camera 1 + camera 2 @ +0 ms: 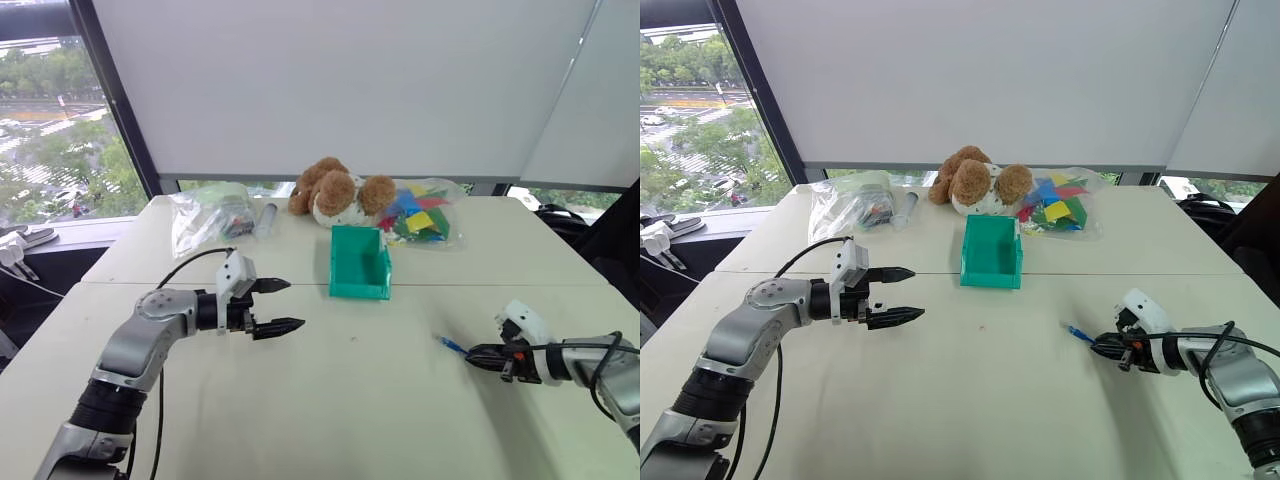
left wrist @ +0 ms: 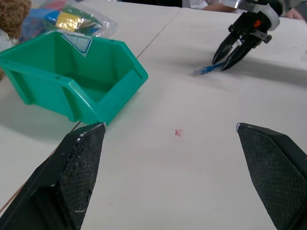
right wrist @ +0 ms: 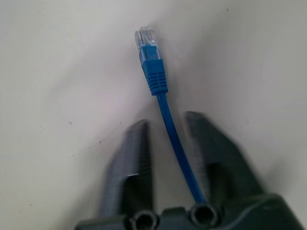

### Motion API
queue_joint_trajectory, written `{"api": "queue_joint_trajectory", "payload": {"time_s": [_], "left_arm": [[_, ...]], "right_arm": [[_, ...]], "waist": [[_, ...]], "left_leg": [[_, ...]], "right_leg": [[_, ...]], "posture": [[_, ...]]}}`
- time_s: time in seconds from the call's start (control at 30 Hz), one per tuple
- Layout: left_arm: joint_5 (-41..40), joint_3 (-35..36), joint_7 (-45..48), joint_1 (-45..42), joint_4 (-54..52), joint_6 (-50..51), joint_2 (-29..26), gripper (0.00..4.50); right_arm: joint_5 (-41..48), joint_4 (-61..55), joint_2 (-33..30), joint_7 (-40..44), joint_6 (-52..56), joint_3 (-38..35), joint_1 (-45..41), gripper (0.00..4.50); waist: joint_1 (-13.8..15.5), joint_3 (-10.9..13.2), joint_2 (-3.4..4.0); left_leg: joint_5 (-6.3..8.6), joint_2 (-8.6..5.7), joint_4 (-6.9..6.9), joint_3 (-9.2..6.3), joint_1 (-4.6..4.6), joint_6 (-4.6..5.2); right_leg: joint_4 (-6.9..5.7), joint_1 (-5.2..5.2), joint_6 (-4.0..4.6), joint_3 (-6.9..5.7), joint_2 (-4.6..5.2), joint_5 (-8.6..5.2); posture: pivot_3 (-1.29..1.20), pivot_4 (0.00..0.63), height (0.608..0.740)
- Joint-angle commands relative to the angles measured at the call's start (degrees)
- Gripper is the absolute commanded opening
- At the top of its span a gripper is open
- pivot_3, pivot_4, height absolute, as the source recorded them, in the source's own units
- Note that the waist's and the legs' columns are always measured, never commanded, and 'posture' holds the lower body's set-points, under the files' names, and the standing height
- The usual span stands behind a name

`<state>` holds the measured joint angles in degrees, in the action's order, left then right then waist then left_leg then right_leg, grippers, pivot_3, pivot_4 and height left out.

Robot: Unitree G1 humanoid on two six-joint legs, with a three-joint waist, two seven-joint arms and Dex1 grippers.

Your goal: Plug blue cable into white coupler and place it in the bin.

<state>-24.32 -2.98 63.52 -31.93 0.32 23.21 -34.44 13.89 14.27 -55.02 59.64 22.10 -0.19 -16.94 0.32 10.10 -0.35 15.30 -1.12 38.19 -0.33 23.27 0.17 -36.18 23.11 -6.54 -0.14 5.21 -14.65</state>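
Closing on blue cable [image 3: 165,115], right gripper [image 1: 478,357] jaws not yet clenched; left gripper [image 1: 285,306] jaws released, bare table [image 1: 350,400] between.

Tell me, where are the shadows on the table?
Left wrist view: a soft shadow lies on the table beside the bin, and another lies under the right gripper, which is closing on the blue cable. Left eye view: daylight comes in through the window.
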Motion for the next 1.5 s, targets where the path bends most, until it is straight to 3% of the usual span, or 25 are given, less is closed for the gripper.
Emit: {"api": "queue_joint_trajectory", "payload": {"time_s": [0.03,0.37,0.73,0.83,1.07,1.33,1.5], "left_arm": [[0.04,1.06,0.31,-0.49,-0.34,-1.22,-0.57,4.5],[0.47,0.0,1.7,-1.91,1.42,-2.13,-0.13,4.5],[1.68,-3.08,3.69,-1.15,-0.34,-2.42,0.4,4.5],[1.61,-4.33,4.75,-0.83,-1.4,-2.12,0.48,4.5],[4.99,-10.34,9.77,-3.74,4.17,-6.97,3.23,4.5],[11.21,-16.73,15.88,-9.75,20.66,-17.43,11.04,4.5],[16.22,-18.68,16.82,-13.35,33.26,-26.38,14.72,4.5]], "right_arm": [[-0.88,0.45,0.92,0.86,1.16,0.81,-0.68,0.02],[1.78,-22.15,4.86,4.89,9.51,8.56,-8.21,0.02],[-7.46,-15.43,13.96,5.83,4.61,22.36,-15.59,0.02],[-10.18,-13.24,14.4,5.97,1.99,23.83,-16.68,0.89],[-8.13,-21.73,10.18,6.72,5.95,18.02,-16.04,4.45],[-0.56,-38.72,2.77,3.76,18.29,3.96,-6.6,4.45],[2.22,-45.2,1.97,0.13,23.58,-0.59,-1.98,4.45]], "waist": [[0.0,0.0,0.0],[-0.92,0.02,0.06],[-0.87,0.03,0.03],[-0.97,0.03,0.03],[-0.41,0.03,0.04],[0.47,0.02,0.01],[0.18,0.02,0.02]], "left_leg": [[0.0,0.0,0.0,0.0,0.0,0.0],[0.0,0.04,-0.05,-0.04,0.06,0.0],[0.0,-0.04,-0.03,-0.06,0.11,-0.01],[0.0,-0.03,-0.03,-0.05,0.11,-0.01],[-0.01,-0.04,-0.02,-0.05,0.13,-0.02],[0.0,-0.04,0.0,-0.06,0.14,0.0],[0.0,0.0,-0.01,-0.03,0.14,0.0]], "right_leg": [[0.0,0.0,0.0,0.0,0.0,0.0],[-0.08,0.16,0.0,0.0,-0.03,0.0],[-0.04,0.16,0.0,0.0,0.02,0.0],[-0.05,0.18,0.0,0.0,0.0,0.0],[-0.06,0.18,0.0,0.0,-0.01,0.0],[-0.02,0.15,0.01,-0.01,-0.01,0.0],[-0.03,0.2,0.0,0.0,-0.01,0.0]], "posture": [[0.0,0.15,0.74],[0.0,0.15,0.74],[0.0,0.15,0.74],[0.0,0.15,0.74],[0.0,0.15,0.74],[0.0,0.15,0.74],[0.0,0.15,0.74]]}}
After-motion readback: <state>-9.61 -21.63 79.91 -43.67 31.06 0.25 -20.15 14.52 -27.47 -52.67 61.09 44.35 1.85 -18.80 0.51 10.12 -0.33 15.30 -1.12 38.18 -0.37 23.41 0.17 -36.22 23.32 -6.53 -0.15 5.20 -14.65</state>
